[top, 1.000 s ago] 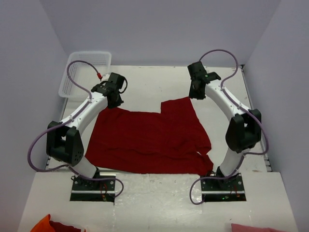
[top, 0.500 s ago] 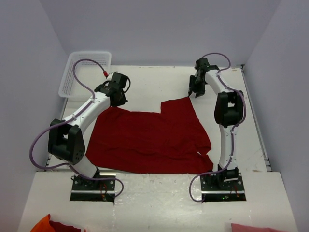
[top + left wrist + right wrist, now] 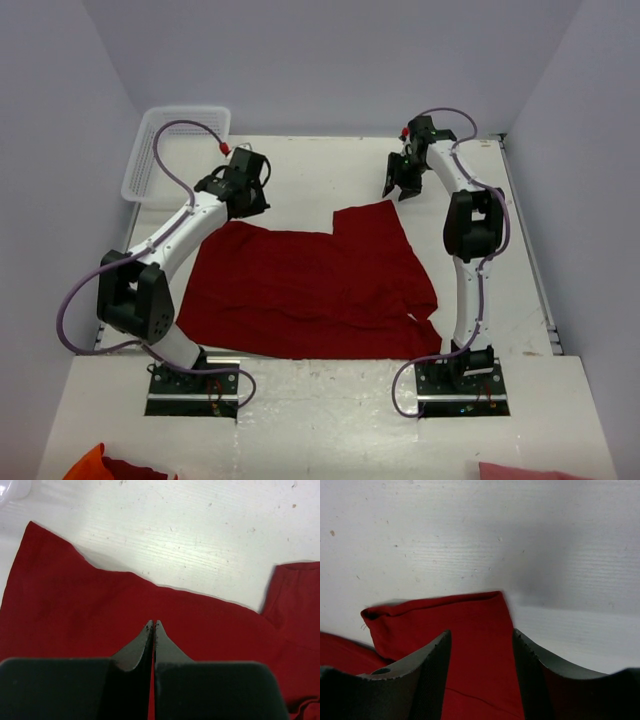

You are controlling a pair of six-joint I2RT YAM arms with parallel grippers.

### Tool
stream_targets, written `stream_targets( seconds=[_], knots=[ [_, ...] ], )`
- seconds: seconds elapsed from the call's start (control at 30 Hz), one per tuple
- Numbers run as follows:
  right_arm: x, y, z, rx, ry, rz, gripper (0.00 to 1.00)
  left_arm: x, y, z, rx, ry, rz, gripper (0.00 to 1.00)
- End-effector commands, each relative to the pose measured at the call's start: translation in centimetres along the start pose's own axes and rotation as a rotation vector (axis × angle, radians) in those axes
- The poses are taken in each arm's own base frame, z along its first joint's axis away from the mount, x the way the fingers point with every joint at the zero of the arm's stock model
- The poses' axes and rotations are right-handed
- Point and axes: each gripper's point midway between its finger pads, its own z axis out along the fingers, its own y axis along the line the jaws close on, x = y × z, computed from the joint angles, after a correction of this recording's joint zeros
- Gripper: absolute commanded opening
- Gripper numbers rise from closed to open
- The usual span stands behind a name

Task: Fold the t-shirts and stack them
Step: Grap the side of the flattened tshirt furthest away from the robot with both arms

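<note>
A dark red t-shirt [image 3: 310, 285] lies spread on the white table, one sleeve poking toward the back right. My left gripper [image 3: 243, 200] hovers over its back left edge, jaws closed together with nothing between them; the left wrist view shows the shirt [image 3: 75, 615] under the shut left gripper [image 3: 153, 625]. My right gripper [image 3: 400, 190] is open above the sleeve's far corner. In the right wrist view the sleeve [image 3: 475, 630] lies between the spread fingers of the right gripper [image 3: 481, 636], not gripped. No neck label shows.
A white mesh basket [image 3: 175, 150] stands at the back left corner. Bits of orange and red cloth [image 3: 105, 466] and pink cloth [image 3: 520, 470] lie at the near edge in front of the arm bases. White walls enclose the table.
The right arm has come down, its gripper now past the sleeve's far corner. The left gripper has shifted slightly back and right. The shirt has not moved.
</note>
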Motion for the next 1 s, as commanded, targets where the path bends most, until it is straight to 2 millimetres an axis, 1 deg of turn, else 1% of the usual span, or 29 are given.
stream_targets(
  seconds=[0.0,0.07,0.17,0.27,0.3,0.33,0.37,0.43,0.47,0.5,0.53,0.6,0.7,0.73,0.8,0.83,0.9,0.97],
  knots=[
    [0.7,0.4,-0.3,-0.031,0.041,0.020,0.53,-2.4,-1.4,-2.4,0.086,-0.084,0.010,0.00],
    [0.5,0.2,-0.2,-0.021,0.041,0.032,0.54,-2.6,-1.6,-3.1,0.105,-0.094,0.009,0.00],
    [0.0,0.1,-0.3,0.002,0.033,0.049,0.53,-2.8,-1.8,-3.5,0.127,-0.113,0.008,0.00],
    [-0.3,0.0,-0.3,0.017,0.025,0.065,0.53,-2.3,-1.8,-3.2,0.135,-0.098,0.018,0.00],
    [0.0,0.0,-0.4,0.024,0.039,0.070,0.53,-2.1,-1.9,-3.1,0.142,-0.093,0.021,0.00],
    [0.3,-0.3,0.1,0.038,0.057,0.087,0.54,-2.0,-2.0,-3.2,0.146,-0.090,0.021,0.00],
    [-0.3,-0.1,-0.1,0.041,0.045,0.086,0.55,-1.6,-2.1,-3.1,0.155,-0.079,0.024,0.00],
    [0.2,-0.2,0.1,0.071,0.061,0.097,0.55,-1.6,-2.4,-3.3,0.178,-0.078,0.022,0.00],
    [0.0,-0.1,0.3,0.070,0.047,0.111,0.56,-1.5,-2.4,-3.3,0.185,-0.077,0.024,0.00],
    [-0.2,0.2,-0.4,0.062,0.028,0.111,0.56,-1.3,-2.7,-3.3,0.200,-0.070,0.025,0.00],
    [0.6,0.1,0.1,0.057,0.048,0.118,0.57,-1.1,-2.8,-3.2,0.206,-0.065,0.026,0.00],
    [0.5,0.1,0.1,0.054,0.045,0.127,0.58,-0.9,-3.0,-3.3,0.219,-0.056,0.034,0.00],
    [0.3,0.2,0.1,0.058,0.053,0.135,0.58,-0.4,-2.9,-3.1,0.222,-0.043,0.049,0.00],
    [0.6,0.2,0.1,0.060,0.072,0.139,0.58,-0.4,-2.9,-3.3,0.224,-0.045,0.047,0.00],
    [0.5,0.5,-0.1,0.051,0.078,0.138,0.57,-0.5,-2.8,-3.6,0.228,-0.050,0.052,0.00],
    [0.9,0.4,0.1,0.053,0.100,0.143,0.57,-0.5,-2.8,-3.8,0.231,-0.054,0.053,0.00],
    [1.0,0.5,0.0,0.047,0.106,0.143,0.57,-0.7,-2.7,-4.1,0.230,-0.064,0.050,0.00],
    [1.6,0.4,0.1,0.054,0.134,0.148,0.57,-0.9,-2.9,-4.4,0.241,-0.068,0.049,0.00]
  ],
)
